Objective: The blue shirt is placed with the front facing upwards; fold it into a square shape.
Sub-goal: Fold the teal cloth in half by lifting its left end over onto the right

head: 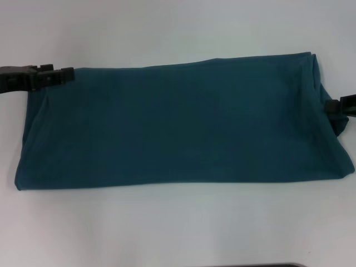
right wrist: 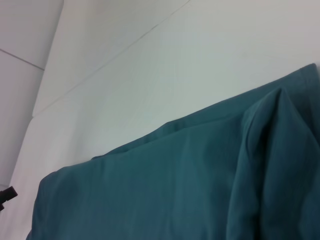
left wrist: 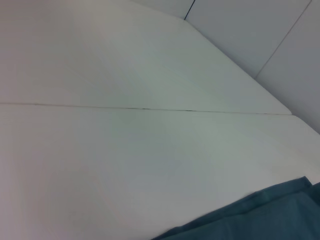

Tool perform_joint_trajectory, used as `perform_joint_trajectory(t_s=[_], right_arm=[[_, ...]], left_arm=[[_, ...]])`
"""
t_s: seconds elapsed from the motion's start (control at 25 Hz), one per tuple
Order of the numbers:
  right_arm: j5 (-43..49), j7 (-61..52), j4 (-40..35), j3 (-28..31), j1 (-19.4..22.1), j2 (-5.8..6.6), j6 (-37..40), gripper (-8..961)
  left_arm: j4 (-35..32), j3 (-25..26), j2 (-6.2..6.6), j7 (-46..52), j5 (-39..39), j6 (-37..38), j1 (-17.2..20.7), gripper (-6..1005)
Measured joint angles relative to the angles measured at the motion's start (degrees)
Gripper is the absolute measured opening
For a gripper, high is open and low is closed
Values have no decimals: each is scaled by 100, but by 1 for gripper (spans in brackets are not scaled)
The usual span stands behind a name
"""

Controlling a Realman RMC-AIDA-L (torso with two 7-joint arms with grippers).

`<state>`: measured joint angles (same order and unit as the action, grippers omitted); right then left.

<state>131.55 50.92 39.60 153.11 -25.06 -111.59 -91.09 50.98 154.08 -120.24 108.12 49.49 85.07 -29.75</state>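
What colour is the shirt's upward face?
Plain dark teal-blue shirt, no lettering showing; head view.

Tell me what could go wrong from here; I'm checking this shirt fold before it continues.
1. The left gripper sits only at the far left corner of the blue shirt, so a pull might slip off.
2. The cloth bunches by the right gripper, so a crease could get folded in.
3. The shirt is a long band, not yet square; uneven lifts could skew it.

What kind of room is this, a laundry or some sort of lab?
Probably a lab or test bench, not a laundry: a bare white table with plain white wall panels behind, one folded blue shirt, and a black robot pincer at each end, left pincer, right pincer.
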Motion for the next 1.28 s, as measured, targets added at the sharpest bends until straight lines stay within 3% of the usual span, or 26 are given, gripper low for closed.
perform_joint_trajectory(t_s=[0.28, 0.96, 1.28], right_arm=[[-1, 2, -6, 0, -19, -13, 26, 16], [-111, 11, 281, 185, 75, 41, -284, 18], [-208, 10, 343, 45, -184, 12, -445, 18]], left_arm=[[0, -1, -7, -12, 0, 0, -5, 689], [0, -1, -8, -19, 0, 13, -22, 688], [0, 1, -37, -24, 0, 1, -22, 687]])
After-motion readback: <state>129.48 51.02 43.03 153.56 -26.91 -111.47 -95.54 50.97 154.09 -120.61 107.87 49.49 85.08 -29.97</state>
